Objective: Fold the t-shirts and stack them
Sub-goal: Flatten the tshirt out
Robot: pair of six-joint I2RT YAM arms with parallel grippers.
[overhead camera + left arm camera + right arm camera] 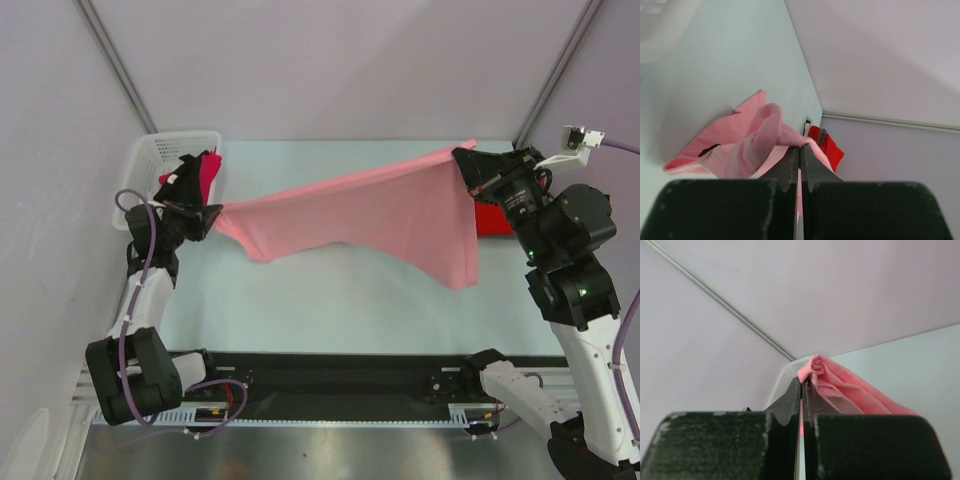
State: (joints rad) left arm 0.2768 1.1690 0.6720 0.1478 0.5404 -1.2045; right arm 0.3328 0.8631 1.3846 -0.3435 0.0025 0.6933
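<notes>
Both arms are white shells with chunky black joints. Left arm at the frame's left has purple cables looping around it; right arm shows a tiny green light. Fingers are matte black with straight edges.

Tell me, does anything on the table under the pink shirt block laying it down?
Nothing visible does. The pink shirt hangs between the left gripper and right gripper above the table. The red shirt lies at the right edge, the basket in the far-left corner.
</notes>
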